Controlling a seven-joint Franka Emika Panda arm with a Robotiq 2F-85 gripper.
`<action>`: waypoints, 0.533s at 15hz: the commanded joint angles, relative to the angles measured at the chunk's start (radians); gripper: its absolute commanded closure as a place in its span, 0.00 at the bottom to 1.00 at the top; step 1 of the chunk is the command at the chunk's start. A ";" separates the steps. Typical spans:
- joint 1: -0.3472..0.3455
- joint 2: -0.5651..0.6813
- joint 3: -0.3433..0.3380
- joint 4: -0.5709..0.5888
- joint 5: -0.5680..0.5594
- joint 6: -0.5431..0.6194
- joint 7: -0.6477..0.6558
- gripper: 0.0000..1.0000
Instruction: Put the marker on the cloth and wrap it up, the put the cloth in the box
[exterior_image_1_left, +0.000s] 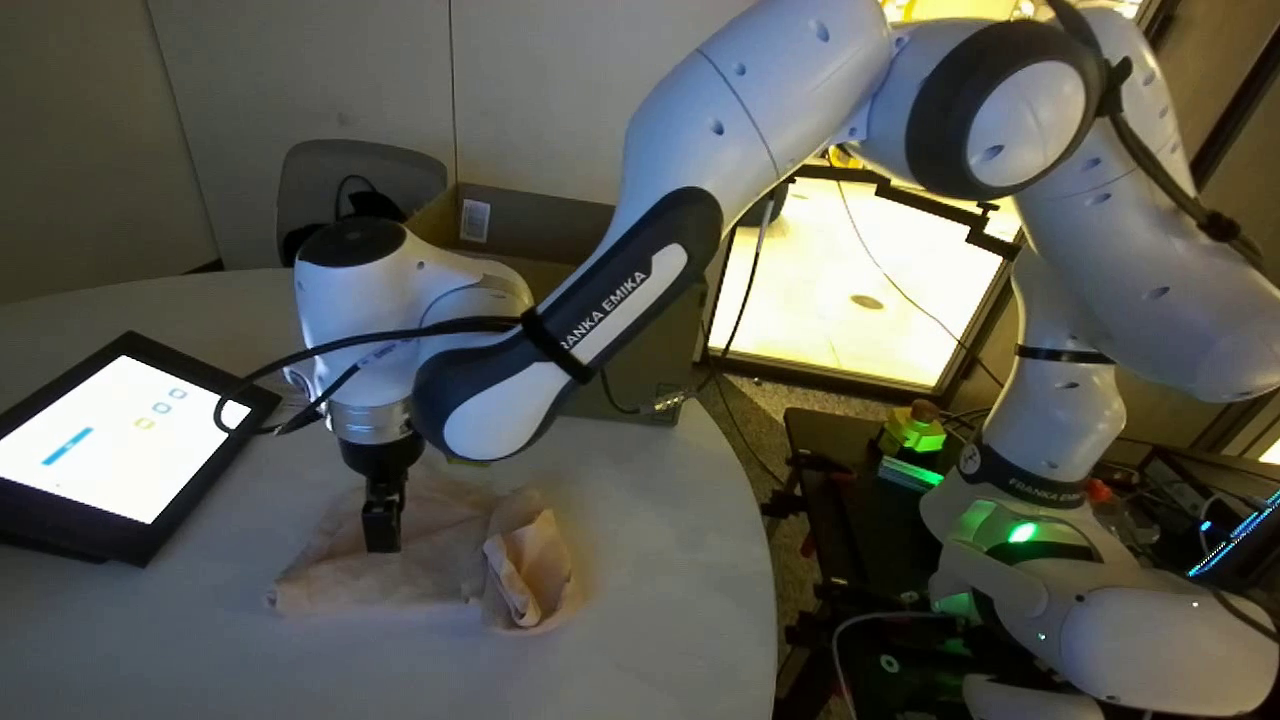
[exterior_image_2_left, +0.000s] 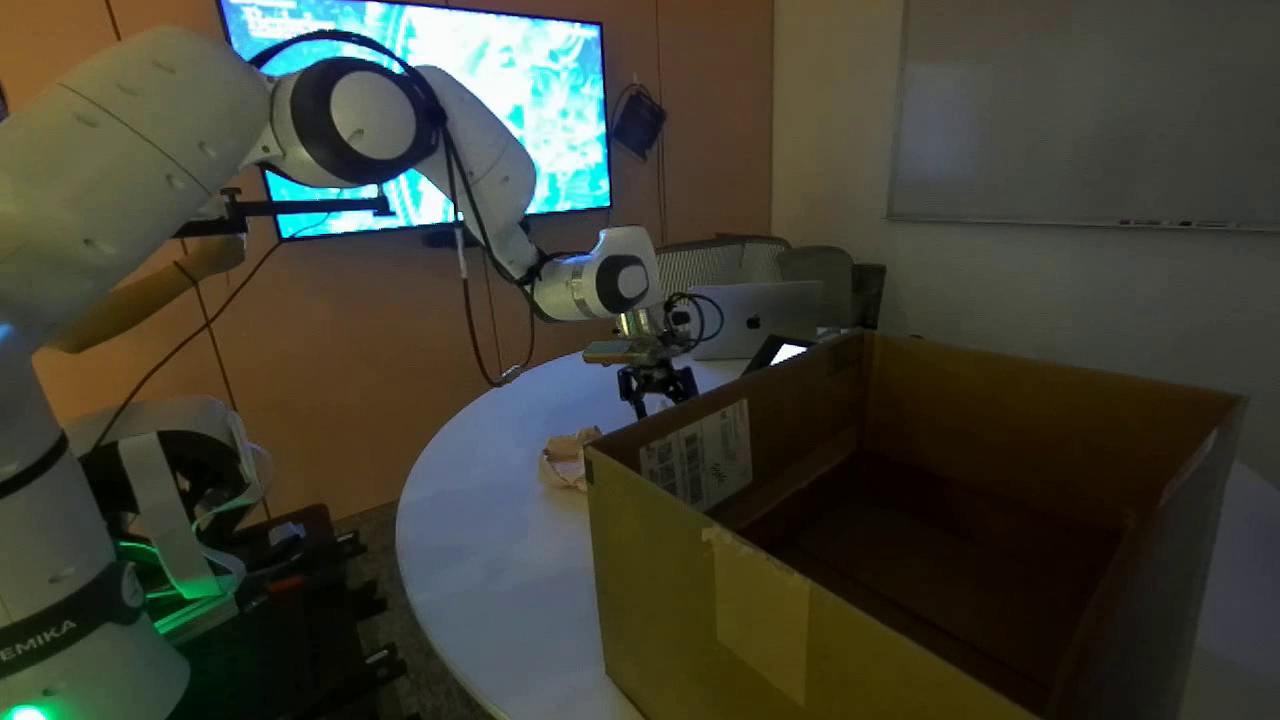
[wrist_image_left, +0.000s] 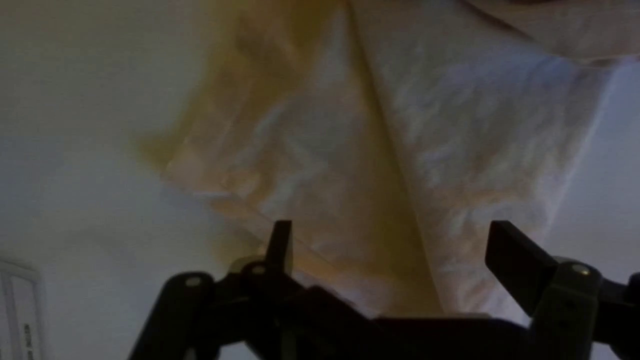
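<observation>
The tan cloth (exterior_image_1_left: 430, 570) lies on the round table. Its right end in that exterior view is folded into a raised, crumpled bundle. A small part of the cloth (exterior_image_2_left: 563, 462) shows past the box in an exterior view. In the wrist view the cloth (wrist_image_left: 325, 165) has a long crease and a folded flap at the upper right. My gripper (exterior_image_1_left: 383, 540) points down over the cloth's flat part; it also shows in an exterior view (exterior_image_2_left: 657, 395). In the wrist view the gripper (wrist_image_left: 390, 232) is open with nothing between its fingers. The marker is out of sight. The open cardboard box (exterior_image_2_left: 800, 600) stands on the table.
The box (exterior_image_1_left: 645, 350) also shows behind the arm. A tablet on a stand (exterior_image_1_left: 120, 450) is beside the cloth. A laptop (exterior_image_2_left: 765, 310) stands at the table's far side. The round white table (exterior_image_1_left: 660, 620) ends at a curved edge towards the robot base.
</observation>
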 joint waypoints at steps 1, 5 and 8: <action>-0.069 0.157 0.050 0.241 0.010 -0.108 -0.221 0.00; -0.117 0.271 0.086 0.412 0.015 -0.192 -0.424 0.00; -0.139 0.333 0.111 0.508 0.018 -0.243 -0.557 0.00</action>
